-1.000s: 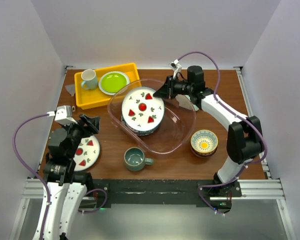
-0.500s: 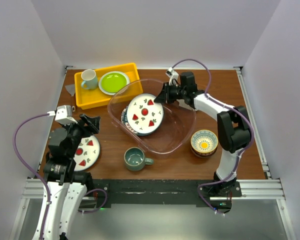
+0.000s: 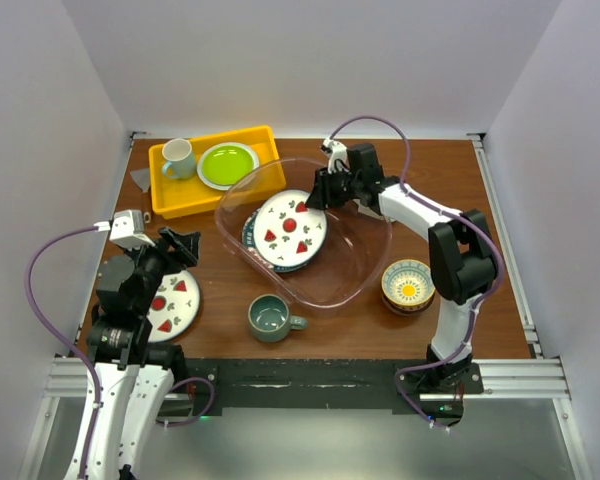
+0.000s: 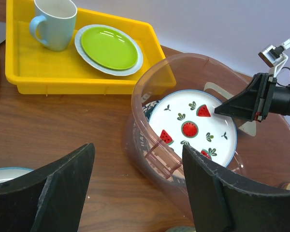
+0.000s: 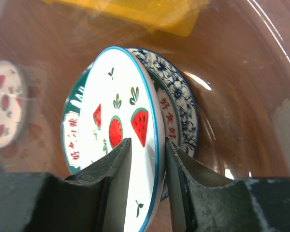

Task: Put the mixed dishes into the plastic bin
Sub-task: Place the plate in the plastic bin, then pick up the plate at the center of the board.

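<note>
Writing in red on the green dish [image 5: 72, 145] is unreadable; right claw [image 3: 317, 197] is opening to let go of the watermelon plate's edge, the plate, tilted over that dish inside the bin [image 3: 365, 270]; left claw [image 3: 180, 245] gapes empty.

The left arm [image 3: 130, 290] covers part of the near-left plate [image 3: 176, 306]. Inside the plastic bin [image 3: 368, 258], the watermelon plate [image 3: 290, 228] hides most of the patterned dishes [image 5: 181, 103] stacked beneath it; their number cannot be told.
</note>
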Robot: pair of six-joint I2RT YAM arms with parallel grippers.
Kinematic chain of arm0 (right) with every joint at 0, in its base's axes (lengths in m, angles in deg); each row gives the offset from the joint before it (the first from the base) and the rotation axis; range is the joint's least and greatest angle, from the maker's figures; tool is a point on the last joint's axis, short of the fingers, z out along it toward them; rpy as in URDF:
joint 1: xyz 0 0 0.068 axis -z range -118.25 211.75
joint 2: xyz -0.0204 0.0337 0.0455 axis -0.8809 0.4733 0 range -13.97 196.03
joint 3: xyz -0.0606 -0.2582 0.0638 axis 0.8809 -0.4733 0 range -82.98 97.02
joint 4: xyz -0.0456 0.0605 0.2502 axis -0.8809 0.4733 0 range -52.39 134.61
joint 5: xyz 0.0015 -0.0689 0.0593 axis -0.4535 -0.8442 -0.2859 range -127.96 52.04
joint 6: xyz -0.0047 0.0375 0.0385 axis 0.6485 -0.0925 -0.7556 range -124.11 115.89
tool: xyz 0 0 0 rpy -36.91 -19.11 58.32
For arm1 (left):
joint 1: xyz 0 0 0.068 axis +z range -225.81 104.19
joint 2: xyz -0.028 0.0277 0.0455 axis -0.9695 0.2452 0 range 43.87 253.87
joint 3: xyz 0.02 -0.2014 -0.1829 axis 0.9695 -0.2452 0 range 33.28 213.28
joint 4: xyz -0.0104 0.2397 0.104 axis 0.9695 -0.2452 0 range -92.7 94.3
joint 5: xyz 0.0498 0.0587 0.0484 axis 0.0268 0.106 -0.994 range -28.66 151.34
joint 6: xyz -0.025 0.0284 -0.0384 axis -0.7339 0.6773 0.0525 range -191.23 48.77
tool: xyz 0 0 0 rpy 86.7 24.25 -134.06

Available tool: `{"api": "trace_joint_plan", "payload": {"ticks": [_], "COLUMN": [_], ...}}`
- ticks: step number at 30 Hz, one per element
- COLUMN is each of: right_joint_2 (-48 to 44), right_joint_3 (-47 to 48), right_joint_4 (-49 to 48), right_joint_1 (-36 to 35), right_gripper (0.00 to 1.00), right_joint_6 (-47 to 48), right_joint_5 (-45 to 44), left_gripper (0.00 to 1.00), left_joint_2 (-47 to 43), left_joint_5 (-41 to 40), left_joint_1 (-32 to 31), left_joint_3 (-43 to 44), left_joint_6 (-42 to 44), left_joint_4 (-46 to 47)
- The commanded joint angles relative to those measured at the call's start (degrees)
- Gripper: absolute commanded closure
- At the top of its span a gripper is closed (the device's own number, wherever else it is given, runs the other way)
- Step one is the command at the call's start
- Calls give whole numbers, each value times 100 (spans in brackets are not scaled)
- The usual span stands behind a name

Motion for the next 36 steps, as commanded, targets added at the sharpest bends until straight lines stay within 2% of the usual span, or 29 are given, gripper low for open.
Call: {"api": "trace_joint_plan", "payload": {"ticks": [1, 9, 13, 16, 17, 20, 29, 36], "right_joint_2": [33, 129, 112, 51, 16, -178, -1371, -2601], "right_joint_3": [430, 641, 764, 869, 922, 966, 589, -79], "right_joint_4": [261, 761, 981, 1236, 1306, 1526, 1764, 1344], "right_joint_1": [-242, -787, -945, -998, -1016, -1016, -1007, -735], "right_gripper": [59, 45, 33, 19, 11, 3, 2, 2], "right_joint_6": [665, 1571, 2053, 2518, 2625, 2925, 3610, 3541], "right_joint_5": [-497, -1322, -1648, -1632, -1605, -1500, -815, 89], "left_gripper": [22, 22, 21, 21, 21, 21, 21, 12], "left_joint_2": [33, 33, 41, 50, 50, 59, 138, 235], "left_joint_5": [22, -13, -22, -39, -48, -48, -109, -127], "left_joint_1": [-30, -30, -30, -21, -30, -30, -30, -30], "left_joint_3": [-55, -55, -46, -37, -37, -37, -28, -11], "left_joint_6": [99, 99, 99, 99, 99, 90, 72, 37], "left_joint_4": [255, 247, 229, 220, 220, 211, 176, 133]}}
